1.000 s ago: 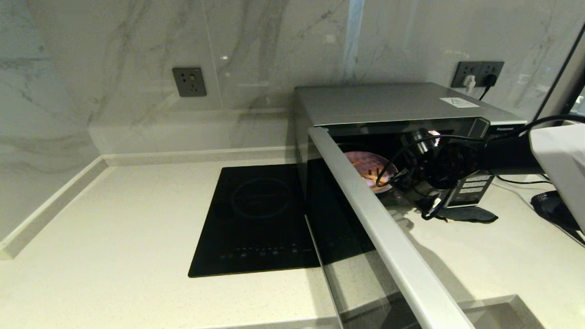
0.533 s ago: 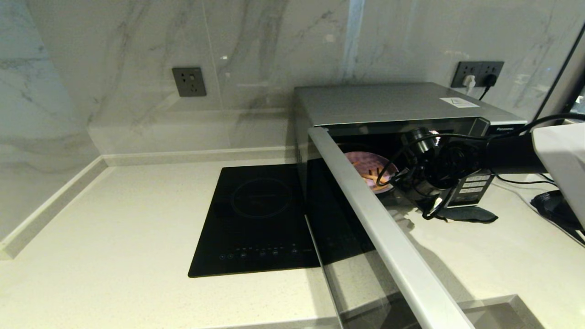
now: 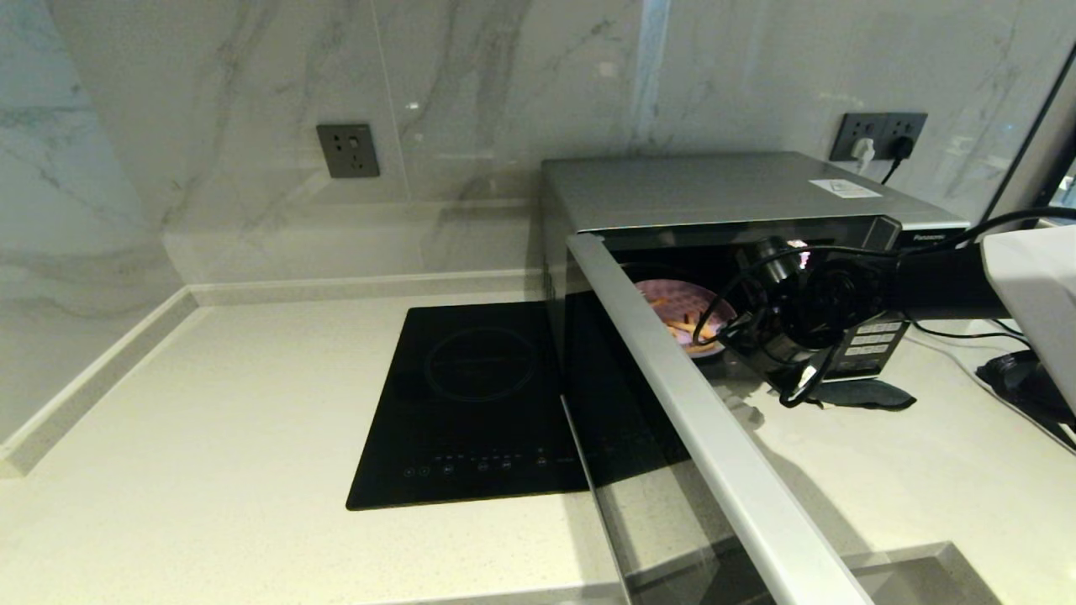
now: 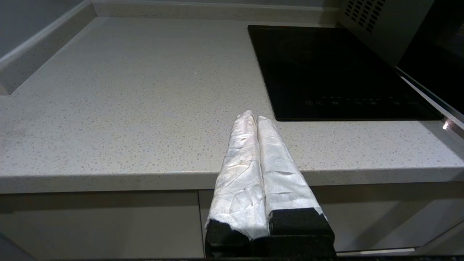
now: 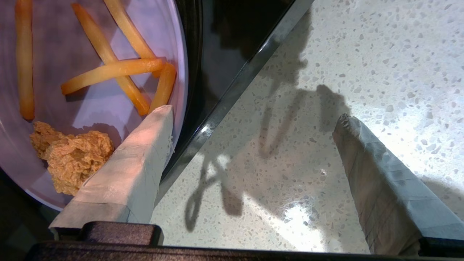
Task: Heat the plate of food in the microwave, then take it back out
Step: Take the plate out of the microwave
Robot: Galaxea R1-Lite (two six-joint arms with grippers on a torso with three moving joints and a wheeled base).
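The silver microwave (image 3: 714,189) stands with its dark glass door (image 3: 698,420) swung wide open toward me. The lilac plate (image 3: 685,315) sits inside the cavity near the front sill. In the right wrist view the plate (image 5: 54,90) holds golden fries (image 5: 112,70) and a breaded piece (image 5: 72,156). My right gripper (image 5: 253,114) is open at the cavity mouth. One wrapped finger (image 5: 145,145) lies over the plate's near rim and the other hangs above the countertop (image 5: 308,72). My left gripper (image 4: 252,116) is shut and empty, in front of the counter's edge.
A flat black induction hob (image 3: 479,395) is set into the counter left of the microwave. The open door juts out over the counter's front. The button panel (image 3: 874,340) and a dark pad (image 3: 857,393) lie behind my right wrist. Cables run to the wall socket (image 3: 878,134).
My right wrist has shifted slightly outward at the cavity mouth. The plate appears a touch nearer the front. The left arm has not moved.
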